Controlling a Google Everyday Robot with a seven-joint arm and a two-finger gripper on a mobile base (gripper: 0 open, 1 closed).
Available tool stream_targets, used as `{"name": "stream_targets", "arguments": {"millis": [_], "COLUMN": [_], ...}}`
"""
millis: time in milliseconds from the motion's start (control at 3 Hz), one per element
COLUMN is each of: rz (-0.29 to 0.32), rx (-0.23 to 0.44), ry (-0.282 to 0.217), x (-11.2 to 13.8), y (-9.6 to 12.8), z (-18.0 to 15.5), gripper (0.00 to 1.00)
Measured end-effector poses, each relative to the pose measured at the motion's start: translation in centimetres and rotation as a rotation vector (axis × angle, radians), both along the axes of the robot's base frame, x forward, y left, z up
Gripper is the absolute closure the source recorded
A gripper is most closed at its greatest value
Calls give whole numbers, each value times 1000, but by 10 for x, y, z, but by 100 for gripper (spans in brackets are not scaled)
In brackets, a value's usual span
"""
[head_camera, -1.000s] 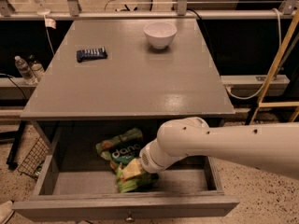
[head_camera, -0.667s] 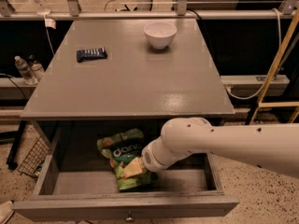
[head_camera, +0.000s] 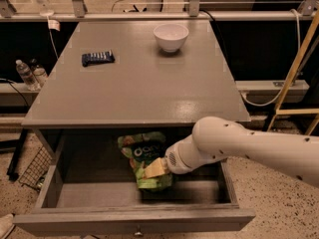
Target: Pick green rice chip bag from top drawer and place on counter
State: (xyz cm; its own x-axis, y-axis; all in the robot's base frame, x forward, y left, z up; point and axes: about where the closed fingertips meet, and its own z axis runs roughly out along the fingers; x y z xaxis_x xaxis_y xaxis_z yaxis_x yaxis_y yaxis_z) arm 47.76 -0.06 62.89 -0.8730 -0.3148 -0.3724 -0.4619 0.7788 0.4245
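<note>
I see the gripper point(head_camera: 159, 167) down in the shallow grey wooden top drawer point(head_camera: 99, 220), holding the crinkly green rice chip bag point(head_camera: 143, 153) just off the drawer floor. The glossy counter point(head_camera: 134, 93) lies above.

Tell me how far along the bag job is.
Done: the drawer is open. In hand: the gripper is down in it at the bag, which is not lifted out yet. Left: lifting it out and setting it on the counter.
</note>
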Motion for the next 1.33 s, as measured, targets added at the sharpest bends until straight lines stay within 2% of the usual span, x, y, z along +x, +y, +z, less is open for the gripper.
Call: {"name": "stream_targets", "arguments": {"millis": [333,667,1333], "rz": [-25,0,65], "rx": [1,-9,-92], "ry": [-63,-73,-67], "x": [4,-4,-10], "y": [-21,-32,-71], "z": [26,37,52], "gripper": [100,100,100]}}
